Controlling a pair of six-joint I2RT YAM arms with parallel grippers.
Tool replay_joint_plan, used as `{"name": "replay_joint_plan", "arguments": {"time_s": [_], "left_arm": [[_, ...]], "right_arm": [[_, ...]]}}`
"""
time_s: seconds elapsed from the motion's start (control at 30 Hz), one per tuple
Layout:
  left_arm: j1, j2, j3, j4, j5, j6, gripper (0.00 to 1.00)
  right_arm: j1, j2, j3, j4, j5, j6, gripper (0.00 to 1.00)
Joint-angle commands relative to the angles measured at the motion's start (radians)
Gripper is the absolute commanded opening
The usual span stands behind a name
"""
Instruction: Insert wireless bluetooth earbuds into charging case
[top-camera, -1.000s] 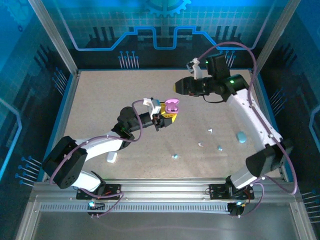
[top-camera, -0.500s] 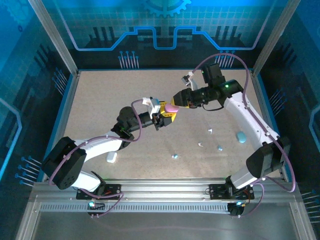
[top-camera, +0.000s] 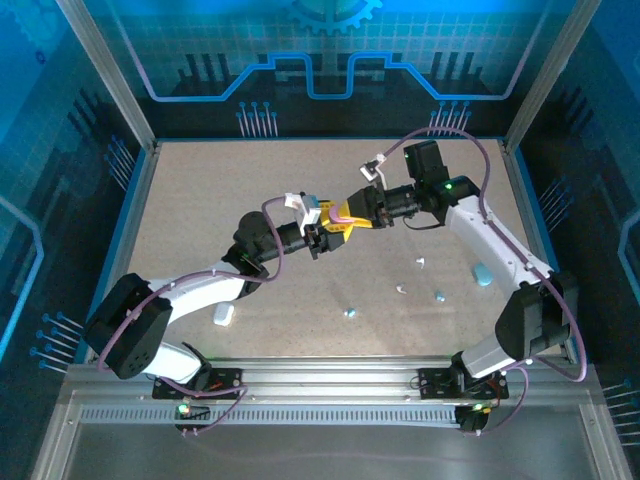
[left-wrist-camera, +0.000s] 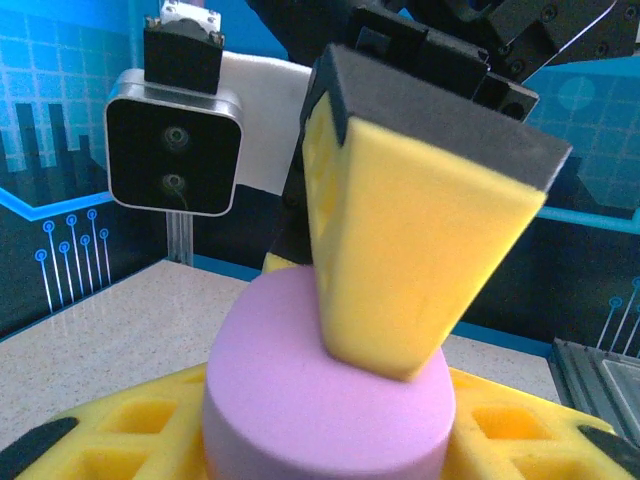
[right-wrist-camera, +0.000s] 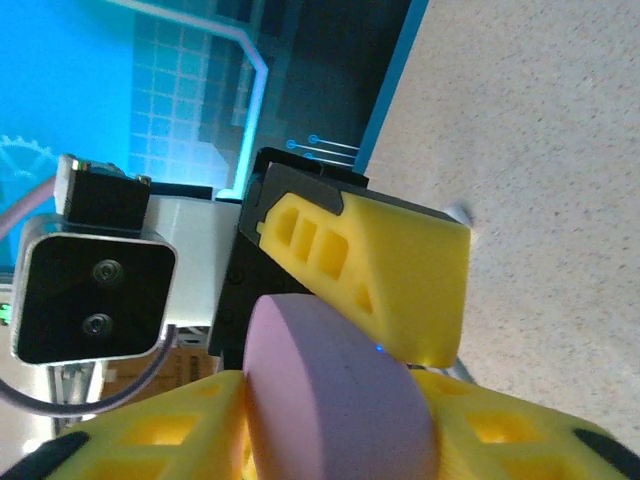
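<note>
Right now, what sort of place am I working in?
Probably a robot test cell: a metal frame boxes in a speckled table, blue circuit-print panels line the walls, and two arms meet at a purple case.

Robot lab: aluminium frame (top-camera: 330, 385), printed backdrop (top-camera: 200, 50)
</note>
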Motion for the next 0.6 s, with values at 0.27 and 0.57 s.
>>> {"name": "replay_joint_plan", "arguments": {"time_s": [0.27, 0.57], "left_arm": [[-0.006, -0.025, 0.046, -0.056, -0.006, 0.038, 0.58], [-0.006, -0.133, -0.009, -0.219, -0.136, 0.096, 0.79]], "right_arm": [[-0.05, -0.028, -0.065, 0.135, 0.025, 0.12, 0.11], [-0.146, -0.017, -0.171, 0.354, 0.29, 0.246, 0.11]]}}
